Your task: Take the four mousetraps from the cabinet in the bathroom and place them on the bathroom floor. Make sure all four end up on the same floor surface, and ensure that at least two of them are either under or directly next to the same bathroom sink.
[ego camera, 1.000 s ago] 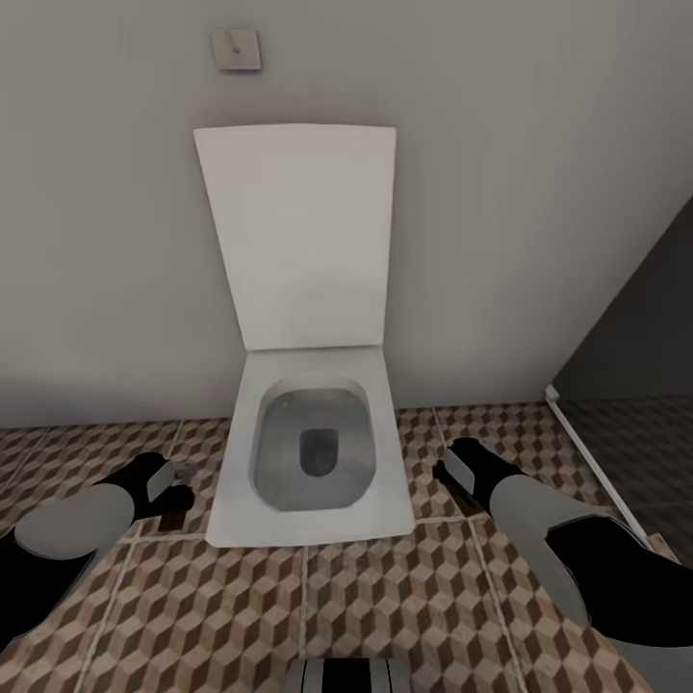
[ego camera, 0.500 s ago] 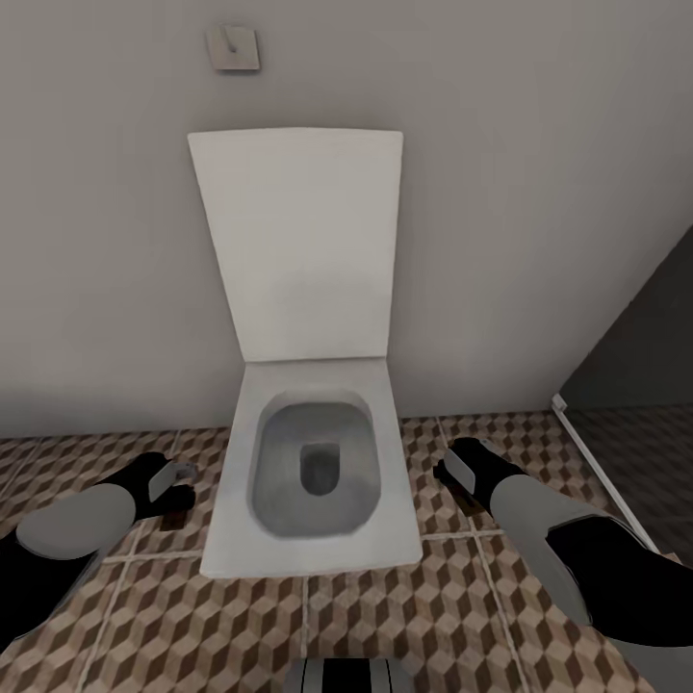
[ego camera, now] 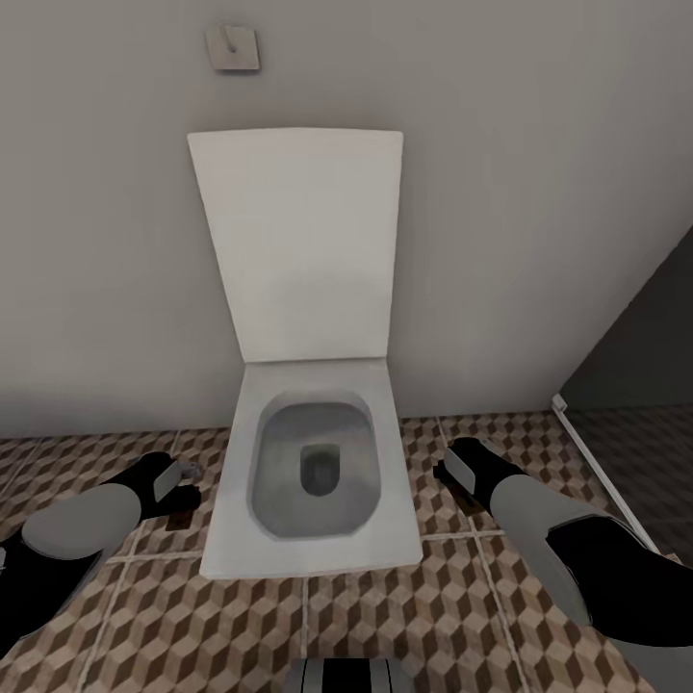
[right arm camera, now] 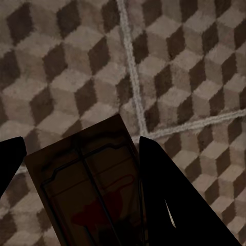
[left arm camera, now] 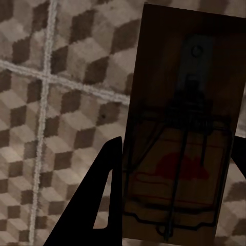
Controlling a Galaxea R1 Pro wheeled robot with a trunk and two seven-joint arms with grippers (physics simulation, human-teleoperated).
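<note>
- The left gripper (left arm camera: 174, 205) is clamped on a mousetrap (left arm camera: 182, 133); the trap sits between its dark fingers (left arm camera: 100, 205), above the bathroom floor (left arm camera: 61, 102).
- The right gripper (right arm camera: 82, 174) grips a second mousetrap (right arm camera: 89, 184) the same way, its far end cut off by the frame edge.
- In the head view both grippers flank the white toilet (ego camera: 313, 472); there, the traps are too small to make out.
</note>
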